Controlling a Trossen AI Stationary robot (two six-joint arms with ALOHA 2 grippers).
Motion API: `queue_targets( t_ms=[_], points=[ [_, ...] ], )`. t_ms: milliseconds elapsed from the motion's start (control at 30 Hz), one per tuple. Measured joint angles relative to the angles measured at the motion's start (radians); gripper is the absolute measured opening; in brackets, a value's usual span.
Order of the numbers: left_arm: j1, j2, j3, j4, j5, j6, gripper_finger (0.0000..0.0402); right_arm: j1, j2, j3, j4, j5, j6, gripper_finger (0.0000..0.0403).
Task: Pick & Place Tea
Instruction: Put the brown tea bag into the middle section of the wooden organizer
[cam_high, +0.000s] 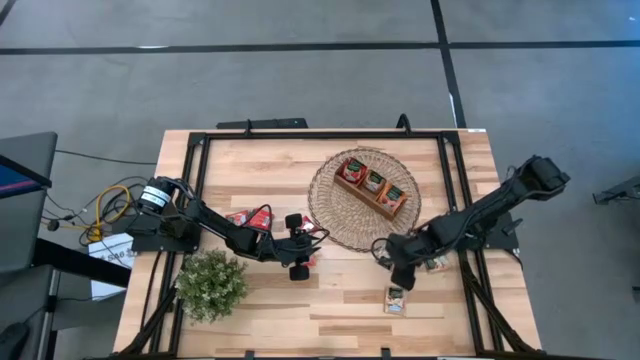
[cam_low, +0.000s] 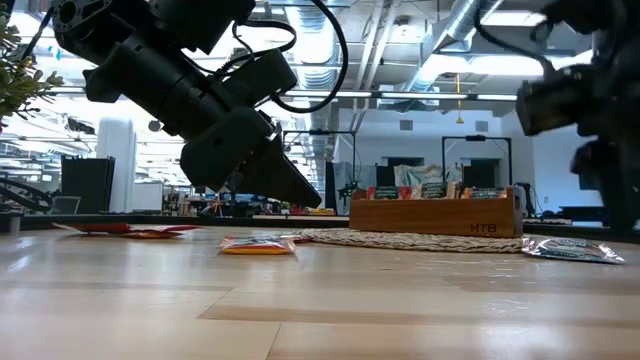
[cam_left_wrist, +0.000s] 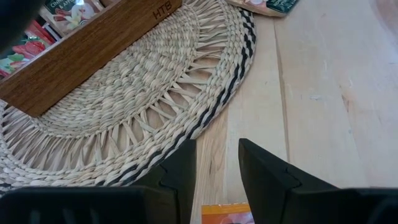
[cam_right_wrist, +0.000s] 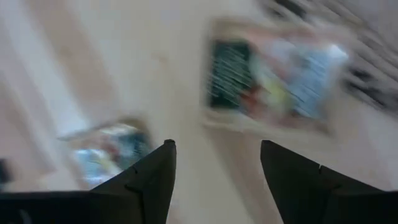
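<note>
Several tea sachets stand in the wooden tray (cam_high: 372, 185) on the round woven mat (cam_high: 340, 215). Red sachets (cam_high: 250, 218) lie flat on the table left of the mat. An orange sachet (cam_low: 258, 245) lies flat under my left gripper (cam_left_wrist: 217, 168), which hovers narrowly open and empty at the mat's near-left edge. My right gripper (cam_right_wrist: 214, 155) is open and empty above two green-and-white sachets, one (cam_high: 395, 298) nearer the table's near edge, one (cam_high: 435, 263) to its right.
A bushy potted plant (cam_high: 212, 283) stands at the near left, close to my left arm. The black frame rails (cam_high: 200, 150) run along the table's left, far and right edges. Bare wood lies along the near edge between the plant and the sachets.
</note>
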Motion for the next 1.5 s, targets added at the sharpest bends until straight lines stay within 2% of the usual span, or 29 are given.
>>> queue_targets(
  t_ms=[133, 333, 700, 833, 1067, 1300, 1400, 1500],
  points=[
    [0.0, 0.0, 0.0, 0.0, 0.003, 0.0, 0.0112, -0.033, -0.002, -0.039, -0.041, 0.007, 0.027, 0.0217],
    [0.0, 0.0, 0.0, -0.002, 0.036, -0.001, 0.0112, -0.107, -0.007, -0.112, 0.058, 0.0, -0.005, 0.0206],
    [0.0, 0.0, 0.0, 0.0, 0.042, -0.005, 0.0112, -0.149, -0.003, -0.119, 0.136, -0.001, -0.129, 0.0169],
    [0.0, 0.0, 0.0, 0.0, 0.047, -0.005, 0.0112, -0.148, 0.0, -0.122, 0.19, 0.01, -0.159, 0.0156],
    [0.0, 0.0, 0.0, 0.028, 0.121, -0.004, 0.0112, -0.144, 0.004, -0.119, 0.383, 0.002, -0.187, 0.0127],
    [0.0, 0.0, 0.0, 0.034, 0.133, -0.005, 0.0112, -0.116, 0.004, -0.12, 0.358, -0.008, -0.186, 0.0084],
    [0.0, 0.0, 0.0, 0.038, 0.133, -0.005, 0.0112, -0.101, -0.002, -0.12, 0.387, -0.014, -0.186, 0.0083],
    [0.0, 0.0, 0.0, 0.04, 0.133, -0.004, 0.0112, -0.075, 0.005, -0.12, 0.444, -0.019, -0.188, 0.01]
  ],
)
